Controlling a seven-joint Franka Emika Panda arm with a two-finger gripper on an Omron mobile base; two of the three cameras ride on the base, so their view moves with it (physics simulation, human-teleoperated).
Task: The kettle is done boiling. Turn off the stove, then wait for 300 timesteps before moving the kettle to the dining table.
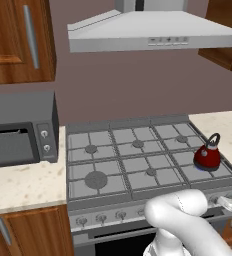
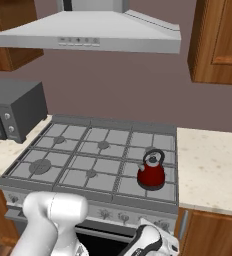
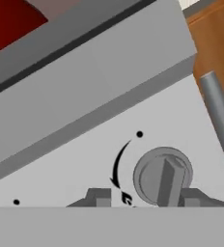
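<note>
The red kettle (image 1: 207, 156) (image 2: 151, 172) stands upright on the stove's (image 1: 118, 160) (image 2: 88, 150) front right burner; in the hand view its red body (image 3: 7, 19) fills the top left corner. My gripper (image 3: 146, 198) is low against the stove's front panel, at the right end of the knob row. A round grey knob (image 3: 163, 178) with a raised ridge sits between the two fingertips. The left fingertip (image 3: 98, 197) stands clear of the knob and the right one is close beside the ridge, so the jaws are open. The dining table is out of view.
A grey microwave (image 1: 18, 132) (image 2: 13, 110) sits on the counter left of the stove. A range hood (image 1: 153, 32) hangs above. Beige counter (image 2: 210, 165) runs to the right. Next to the knob is a wooden cabinet with a grey bar handle (image 3: 220, 111).
</note>
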